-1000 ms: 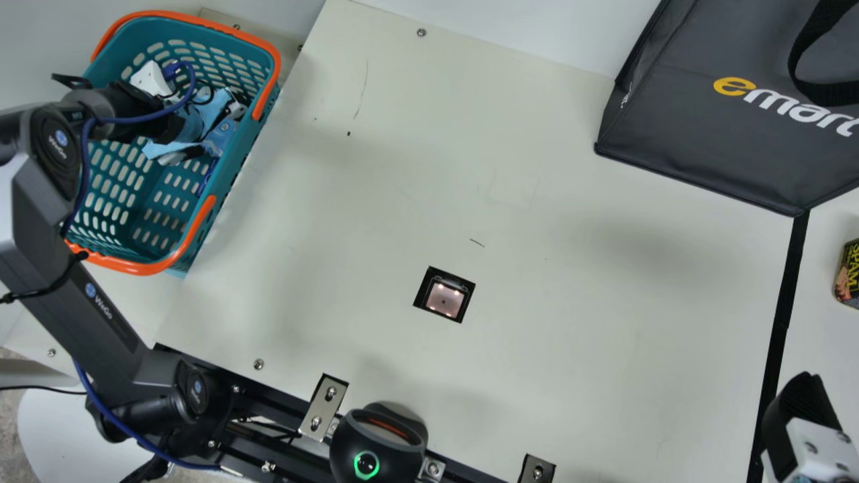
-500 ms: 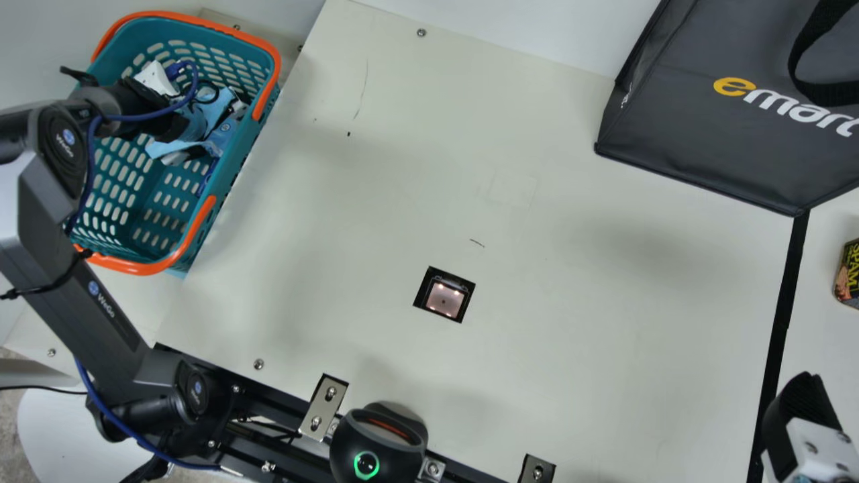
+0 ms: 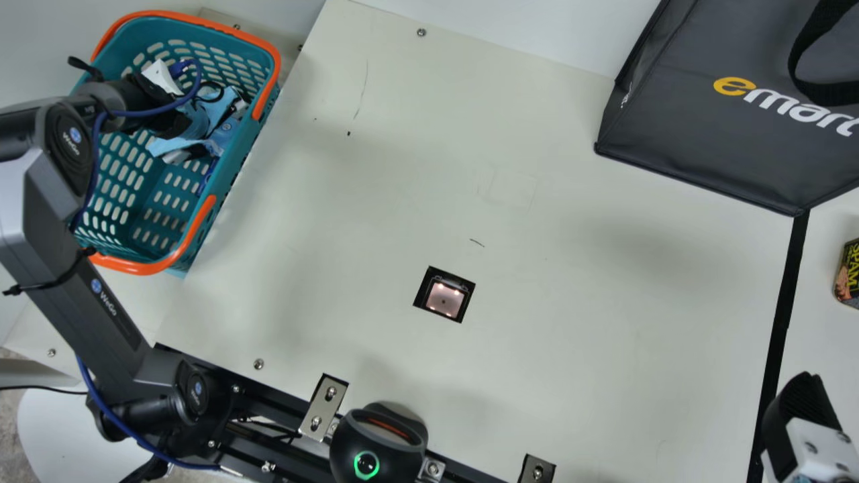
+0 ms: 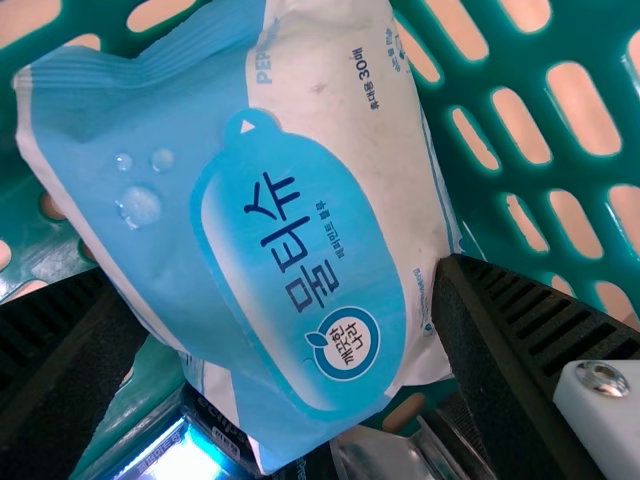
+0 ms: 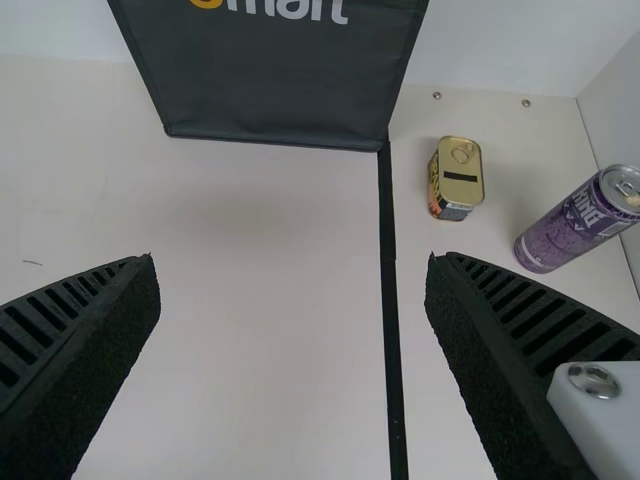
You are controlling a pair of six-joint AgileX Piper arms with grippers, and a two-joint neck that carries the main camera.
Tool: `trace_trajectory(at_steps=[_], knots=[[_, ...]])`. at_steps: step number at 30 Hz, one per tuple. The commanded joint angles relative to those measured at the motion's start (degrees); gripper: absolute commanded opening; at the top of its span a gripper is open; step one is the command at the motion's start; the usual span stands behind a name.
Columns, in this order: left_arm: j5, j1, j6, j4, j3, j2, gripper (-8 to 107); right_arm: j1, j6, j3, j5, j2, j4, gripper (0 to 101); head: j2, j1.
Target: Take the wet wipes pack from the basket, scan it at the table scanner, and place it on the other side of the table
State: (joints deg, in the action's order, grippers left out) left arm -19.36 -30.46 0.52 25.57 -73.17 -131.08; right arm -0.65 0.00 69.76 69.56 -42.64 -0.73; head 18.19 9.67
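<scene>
Wet wipes pack lies in the basket, printed face toward the left wrist camera, between the spread fingers of your left gripper. The step in hand is the grasp. Centre both pads on the pack's full body, as the crimped end is likely to fold or slip. Check the pad nearest the pale edge; it sits close enough to push the pack aside. Lower until the pads flank the sides, keep off the glossy dark item beside the pack, then close gently, because soft film yields. Lift straight clear of the rim before you travel to the scanner. Farther out, your right gripper holds nothing, fingers apart; keep it out of the route. Beyond it, a tin and a purple can stand past the black strip. Compared with the earlier main views, your left arm is displaced slightly toward the table, its wrist over the basket; the right gripper is unmoved.
</scene>
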Motion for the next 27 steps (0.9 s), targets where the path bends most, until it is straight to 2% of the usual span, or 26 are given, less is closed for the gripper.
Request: trace_trajectory(at_steps=[1, 16, 27], knots=[[-0.2, 0.0, -0.3, -0.2, -0.3, -0.2, 90, 0.0, 0.0, 0.0, 0.0, 0.0, 0.0, 95, 0.2, -1.7], [0.0, 0.0, -1.6, -1.7, -0.5, 0.0, -8, 0.0, 0.0, 0.0, 0.1, 0.0, -0.1, 95, 0.2, -1.7], [0.3, -0.6, 0.5, 0.6, 0.5, 2.5, -8, 0.0, 0.0, 0.0, 0.1, 0.0, -0.1, 95, 0.2, -1.7]])
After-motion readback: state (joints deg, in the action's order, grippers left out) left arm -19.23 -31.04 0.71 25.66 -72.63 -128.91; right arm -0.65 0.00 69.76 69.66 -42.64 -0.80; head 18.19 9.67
